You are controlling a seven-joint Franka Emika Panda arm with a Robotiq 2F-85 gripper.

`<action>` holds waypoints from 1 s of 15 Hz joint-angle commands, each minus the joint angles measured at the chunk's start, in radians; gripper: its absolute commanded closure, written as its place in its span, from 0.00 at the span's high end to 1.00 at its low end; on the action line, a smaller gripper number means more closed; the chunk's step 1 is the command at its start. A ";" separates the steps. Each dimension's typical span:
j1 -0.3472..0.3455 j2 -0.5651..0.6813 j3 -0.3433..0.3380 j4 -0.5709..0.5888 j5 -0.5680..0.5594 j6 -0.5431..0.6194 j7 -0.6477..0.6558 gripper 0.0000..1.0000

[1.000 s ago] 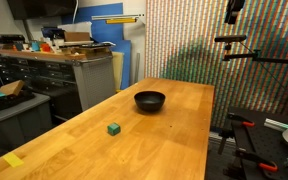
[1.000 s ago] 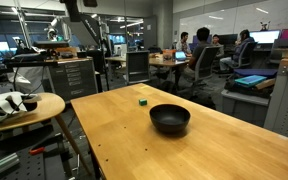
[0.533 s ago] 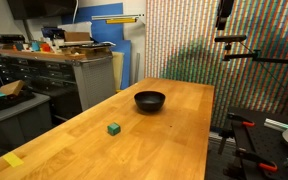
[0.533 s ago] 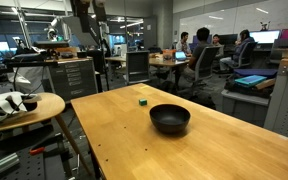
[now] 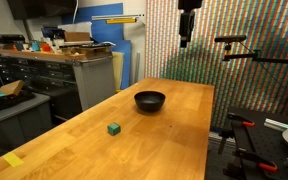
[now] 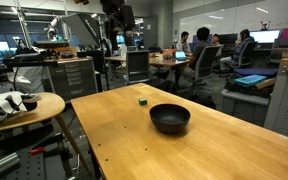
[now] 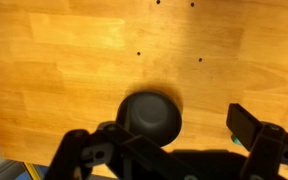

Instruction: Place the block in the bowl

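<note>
A pale wooden tabletop [image 5: 174,140] in a busy workshop carries two things. A small green cube [image 5: 114,128] sits alone toward the near middle of the wood, and in an exterior view it rests beyond the bowl [image 6: 143,101]. A shallow glossy black bowl [image 5: 150,100] stands apart from it, farther along the tabletop. The two do not touch.

The dark robot arm [image 5: 188,12] has just swung in from the side. Half a second ago it hung out past the table edge; now it hangs high above the far end of the tabletop, near the bowl. Its fingers [image 7: 252,128] are spread wide with nothing between them. The wrist view looks straight down and shows the bowl [image 7: 149,113] partly hidden by the left finger, far below. The cube only partly appears in that view, by the right finger.

Nothing on the tabletop has moved. This reads as the opening approach: the arm is over the work area but above bare wood beside the bowl, not the cube. It probably needs to travel on to the cube and descend before any grasp.
</note>
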 commanded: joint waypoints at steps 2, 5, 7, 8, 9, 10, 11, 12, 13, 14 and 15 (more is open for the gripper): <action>0.016 0.261 0.008 0.203 0.034 -0.002 0.086 1.00; 0.029 0.395 -0.001 0.300 0.088 0.041 0.118 1.00; 0.039 0.477 -0.002 0.369 0.112 0.048 0.138 1.00; 0.046 0.513 -0.002 0.399 0.117 0.055 0.148 1.00; 0.054 0.551 -0.001 0.432 0.125 0.069 0.160 1.00; 0.063 0.585 -0.001 0.464 0.130 0.074 0.171 1.00; 0.074 0.620 -0.002 0.492 0.132 0.099 0.187 1.00; 0.085 0.657 -0.001 0.526 0.140 0.105 0.200 1.00; 0.099 0.694 -0.003 0.557 0.137 0.121 0.221 1.00; 0.114 0.727 -0.006 0.584 0.132 0.134 0.240 1.00; 0.128 0.760 -0.007 0.611 0.131 0.144 0.258 1.00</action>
